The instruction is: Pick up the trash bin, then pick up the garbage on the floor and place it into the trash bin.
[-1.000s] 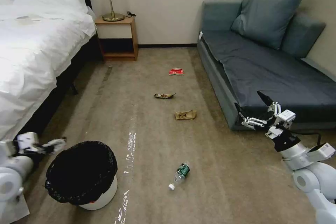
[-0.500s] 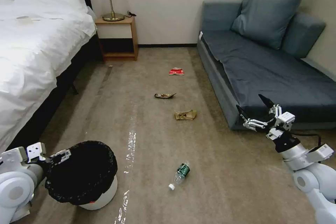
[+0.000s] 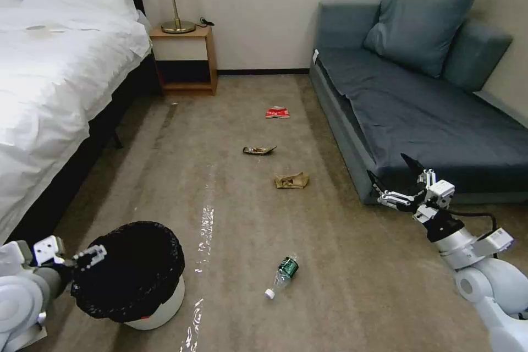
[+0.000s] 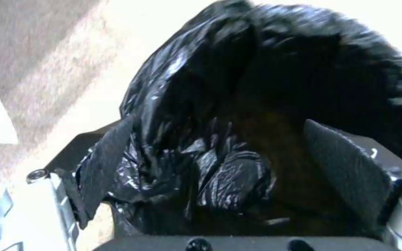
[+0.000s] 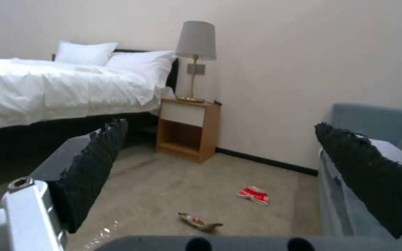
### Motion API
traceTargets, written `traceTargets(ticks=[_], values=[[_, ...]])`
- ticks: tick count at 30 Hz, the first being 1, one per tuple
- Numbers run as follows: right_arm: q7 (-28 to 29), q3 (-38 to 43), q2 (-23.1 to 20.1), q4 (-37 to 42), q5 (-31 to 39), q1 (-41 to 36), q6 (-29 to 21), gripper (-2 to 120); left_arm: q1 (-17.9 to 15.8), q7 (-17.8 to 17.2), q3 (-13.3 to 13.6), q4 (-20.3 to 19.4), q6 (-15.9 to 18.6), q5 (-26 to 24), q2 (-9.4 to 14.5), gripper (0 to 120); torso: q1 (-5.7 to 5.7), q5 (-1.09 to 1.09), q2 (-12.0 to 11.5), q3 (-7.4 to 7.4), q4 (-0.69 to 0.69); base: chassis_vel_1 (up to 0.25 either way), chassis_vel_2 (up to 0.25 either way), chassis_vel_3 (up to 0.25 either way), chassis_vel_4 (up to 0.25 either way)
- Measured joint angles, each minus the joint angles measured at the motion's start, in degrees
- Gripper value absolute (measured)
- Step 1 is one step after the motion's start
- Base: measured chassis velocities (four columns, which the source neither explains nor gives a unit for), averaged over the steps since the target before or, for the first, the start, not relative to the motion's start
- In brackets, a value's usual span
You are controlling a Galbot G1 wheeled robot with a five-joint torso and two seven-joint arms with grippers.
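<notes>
The trash bin (image 3: 159, 308), white with a black bag (image 3: 129, 269) over its rim, stands on the carpet at the near left. My left gripper (image 3: 91, 256) sits at its left rim, open. In the left wrist view its pads (image 4: 110, 157) straddle the crinkled bag (image 4: 220, 139). Garbage lies in a line on the floor: a clear bottle (image 3: 283, 272), a brown paper bag (image 3: 291, 180), a dark wrapper (image 3: 258, 150) and a red-and-white packet (image 3: 277, 113). My right gripper (image 3: 393, 184) hangs open and empty in front of the sofa. Its wrist view shows the packet (image 5: 255, 194) and wrapper (image 5: 199, 222).
A white bed (image 3: 49, 82) runs along the left and a blue-grey sofa (image 3: 429, 115) along the right. A wooden nightstand (image 3: 184, 60) with a lamp stands at the far wall. A shiny tape strip (image 3: 204, 231) crosses the carpet beside the bin.
My left gripper has come down and in to the bin's left rim. My right gripper has drifted slightly left. The bin and litter have not moved.
</notes>
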Motion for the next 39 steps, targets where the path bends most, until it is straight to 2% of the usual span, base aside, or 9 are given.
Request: traceTargets(ticks=[4, 15, 18, 20, 23, 32, 37, 39], values=[[-0.13, 0.18, 0.0, -0.52, -0.42, -0.35, 0.54, 100, -0.9, -0.97, -0.14, 2.01, -0.01, -0.43, 0.55, 98, 0.0, 0.0, 0.0, 0.0, 0.0, 0.0, 0.0, 0.0, 0.0], [-0.12, 0.24, 0.09, -0.64, -1.19, -0.22, 0.83, 100, -1.44, -1.54, -1.08, 2.47, -0.02, -1.44, 2.66, 98, 0.0, 0.01, 0.0, 0.0, 0.02, 0.0, 0.0, 0.0, 0.0], [-0.13, 0.42, 0.08, -0.76, -1.19, -0.37, 1.06, 100, -2.64, -1.6, -0.32, 4.16, -0.02, -1.19, 3.06, 98, 0.0, 0.0, 0.0, 0.0, 0.02, 0.0, 0.0, 0.0, 0.0], [-0.18, 0.63, 0.06, -0.85, -1.21, -0.69, 1.32, 100, -4.83, -1.64, 1.36, 7.07, -0.02, -0.54, 3.73, 99, 0.0, 0.0, 0.0, 0.0, -0.01, 0.0, 0.0, 0.0, 0.0], [-0.18, 0.74, 0.02, -0.86, -1.21, -0.77, 1.38, 100, -6.21, -1.6, 2.65, 9.18, -0.02, -0.66, 3.94, 100, 0.0, 0.0, 0.0, 0.0, -0.01, 0.0, 0.0, 0.0, 0.0], [-0.14, 0.71, 0.02, -1.01, -1.24, -0.62, 1.4, 100, -8.61, -0.08, 6.37, 13.52, -0.02, -0.97, 3.0, 100, 0.0, 0.0, 0.0, 0.0, 0.01, 0.0, 0.0, 0.0, 0.0], [0.01, 0.7, 0.05, -1.19, -1.31, -0.55, 1.5, 100, -9.82, -0.3, 6.86, 15.24, -0.01, -1.61, 2.87, 94, 0.0, 0.0, 0.0, 0.0, 0.0, 0.0, 0.0, 0.0, 0.0], [0.07, 0.7, 0.06, -1.23, -1.32, -0.54, 1.52, 100, -10.08, -0.37, 6.92, 15.55, -0.02, -2.21, 3.1, 87, 0.0, 0.0, 0.0, 0.0, 0.01, 0.0, 0.0, 0.0, 0.0]])
